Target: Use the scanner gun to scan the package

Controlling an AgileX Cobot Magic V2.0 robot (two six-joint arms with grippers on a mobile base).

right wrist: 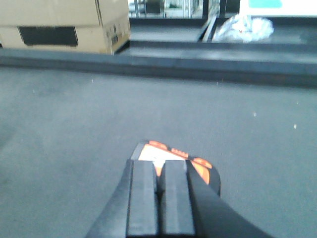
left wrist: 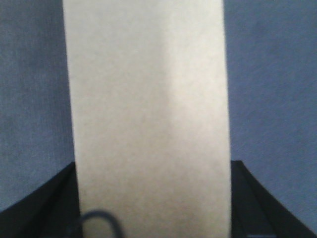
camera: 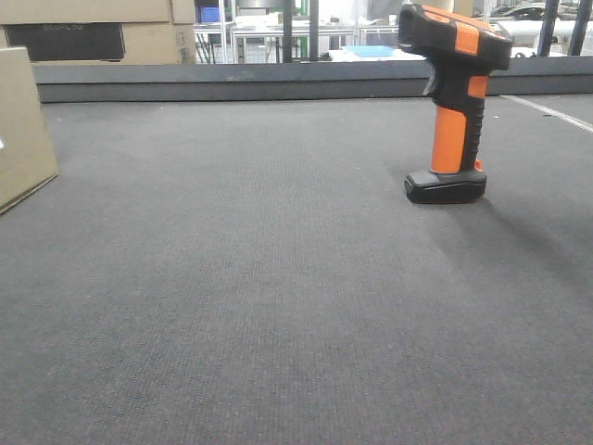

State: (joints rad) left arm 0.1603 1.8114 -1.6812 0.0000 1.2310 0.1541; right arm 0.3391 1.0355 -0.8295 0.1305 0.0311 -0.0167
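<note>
A: Biggest thing first?

B: Dark grey woven carpet-like tabletop (camera: 278,306), fills most of the front view. Behind it a low dark ledge (camera: 232,82), then big brown cardboard boxes (camera: 88,32) w/ a black label.

A: The package?

B: Plain tan cardboard package (camera: 23,125), far left edge of the front view, leaning a bit, bottom on the mat. Left wrist cam is right over it – the tan face (left wrist: 148,119) fills the frame centre, blurry. Left gripper (left wrist: 153,218): dark fingers (left wrist: 247,208) sit either side of the box, seemingly clamped on it.

A: Scanner?

B: Orange-and-black pistol-shaped scanner gun (camera: 454,102), standing upright on its black base, right side, well apart from the pkg. Right gripper (right wrist: 158,198): pads (right wrist: 142,198) pressed together, nothing between; scanner head (right wrist: 178,158) just beyond the tips. Touching or not – can't tell.
</note>
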